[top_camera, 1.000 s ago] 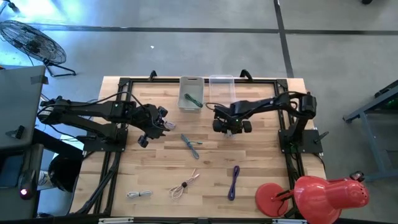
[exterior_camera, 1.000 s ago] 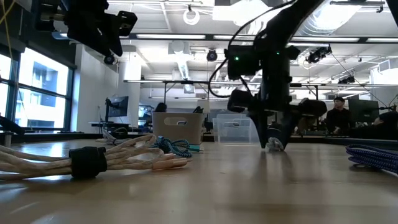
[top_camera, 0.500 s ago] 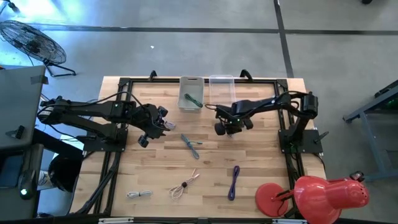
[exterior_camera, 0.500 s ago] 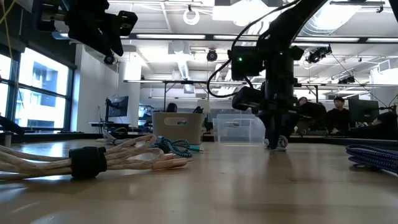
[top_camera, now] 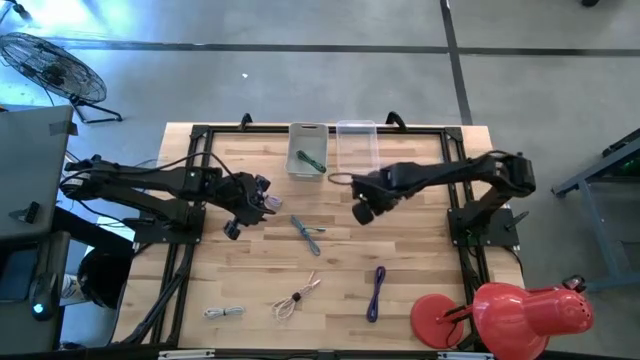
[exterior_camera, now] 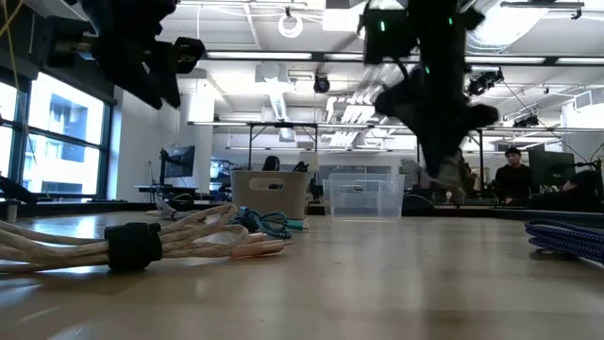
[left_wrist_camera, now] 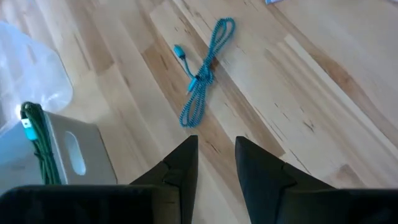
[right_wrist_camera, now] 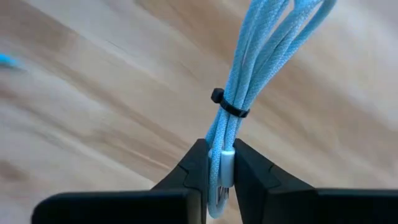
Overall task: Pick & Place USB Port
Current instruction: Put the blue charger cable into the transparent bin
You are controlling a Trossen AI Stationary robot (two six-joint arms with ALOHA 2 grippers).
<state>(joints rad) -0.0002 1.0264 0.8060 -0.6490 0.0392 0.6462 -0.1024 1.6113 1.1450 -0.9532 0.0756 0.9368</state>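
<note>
Where the right jaws close, the light-blue cable [right_wrist_camera: 249,74] sits clamped (bundled).

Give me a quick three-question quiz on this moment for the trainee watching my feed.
1. True or false: the right hand is shut on a bundled light blue cable.
2. Multiple choice: where does the teal cable lie? A) inside the clear bin B) on the bare table between the two arms C) under the red lamp
3. Fill in: the grey bin at the table's far edge holds a ____ cable.

Key
1. True; the fingers pinch it near its plug end.
2. B; the left hand hovers open above the table with that cable ahead of it.
3. Green; the clear bin beside it looks empty.
</note>
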